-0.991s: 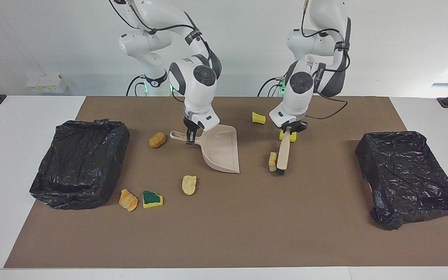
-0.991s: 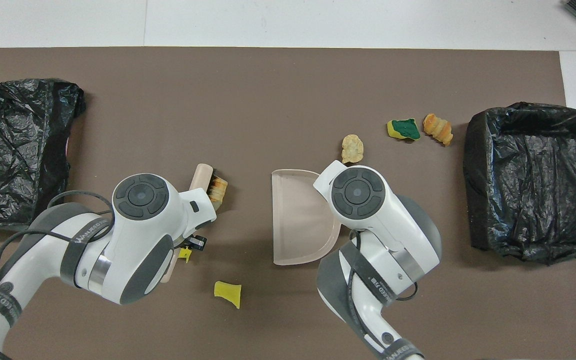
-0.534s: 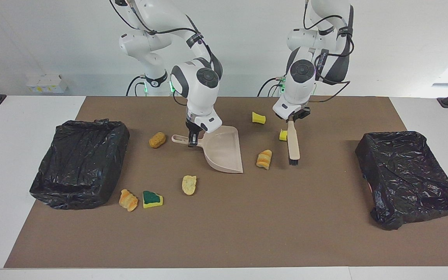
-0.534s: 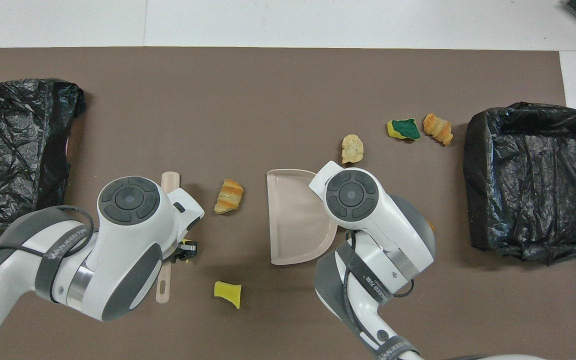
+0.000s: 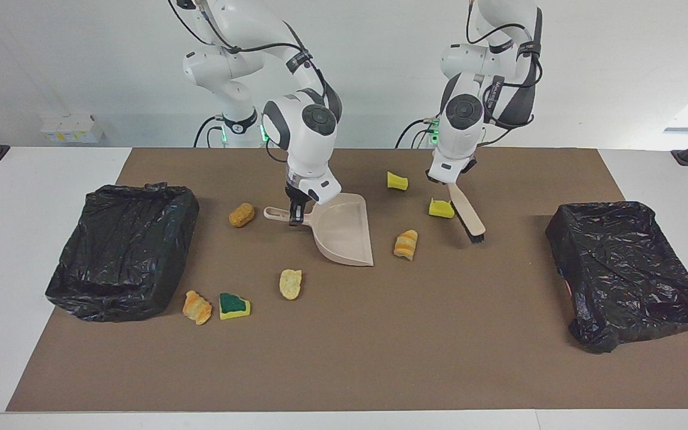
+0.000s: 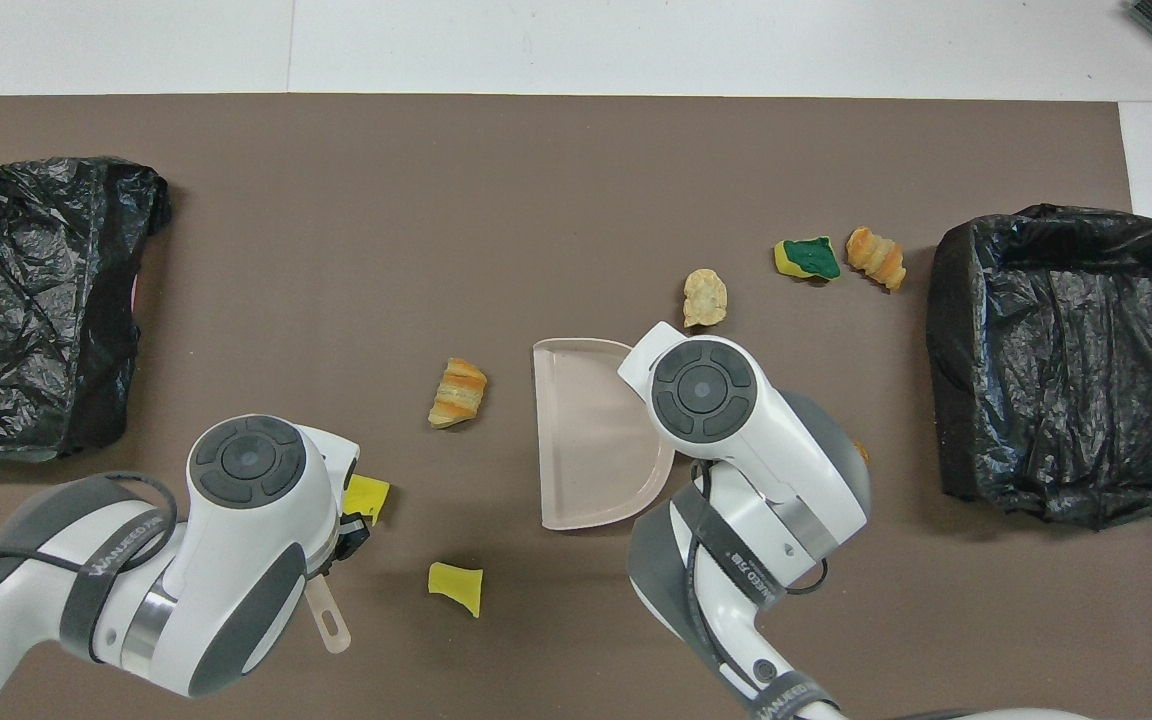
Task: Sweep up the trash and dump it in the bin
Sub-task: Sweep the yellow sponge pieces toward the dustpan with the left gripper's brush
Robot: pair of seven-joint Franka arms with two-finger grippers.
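Facing view first: right pincer (image 5: 295,214) clamped narrow on the handle of the beige dustpan (image 5: 344,230). Pan flat on the brown mat (image 5: 344,370) of the counter, open lip turned toward the left arm's end, probably so scraps can be pushed straight in. Left pincer (image 5: 452,190) closed on the handle of the brush (image 5: 468,216). Brush slanted, bristles low over the mat just beside a yellow sponge chunk (image 5: 441,208), likely set for a stroke toward the pan.

Trash all loose on the mat, none in the pan. Striped bread lump (image 5: 405,245) between brush and pan lip, near the lip but apart from it. Second yellow chunk (image 5: 397,181) nearer to the robots. Tan lump (image 5: 241,214) beside the pan's handle tip. Pale lump (image 5: 290,283), green-topped sponge (image 5: 234,306) and croissant-like lump (image 5: 197,307) farther from the robots, the last two close to the black-bagged bin (image 5: 123,251) at the right arm's end. Matching bin (image 5: 624,269) at the left arm's end, well apart from every scrap.

Sweeping barely begun, by this layout; dumping not yet due.
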